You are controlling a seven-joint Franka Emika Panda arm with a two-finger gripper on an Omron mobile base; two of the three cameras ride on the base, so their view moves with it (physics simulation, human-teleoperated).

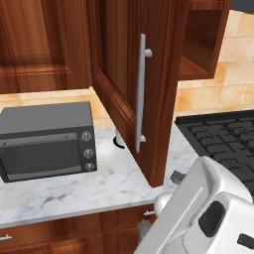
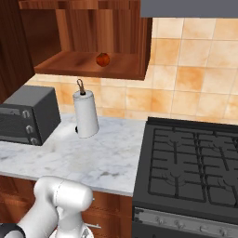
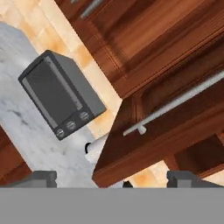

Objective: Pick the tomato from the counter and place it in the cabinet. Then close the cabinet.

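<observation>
1. Closest in, the gripper (image 3: 112, 177) shows two dark fingertips spread wide, nothing between them.
2. Left, a toaster oven (image 2: 25, 118) sits on the counter (image 2: 102, 158); a paper-towel roll (image 2: 86, 114) stands beside it.
3. The tomato (image 2: 102, 59) rests on the open cabinet (image 2: 88, 62) shelf: light, smooth, probably bruisable.
4. Rightward, the door's handle (image 1: 141, 92) looks rigid, best grasped mid-bar.
</observation>
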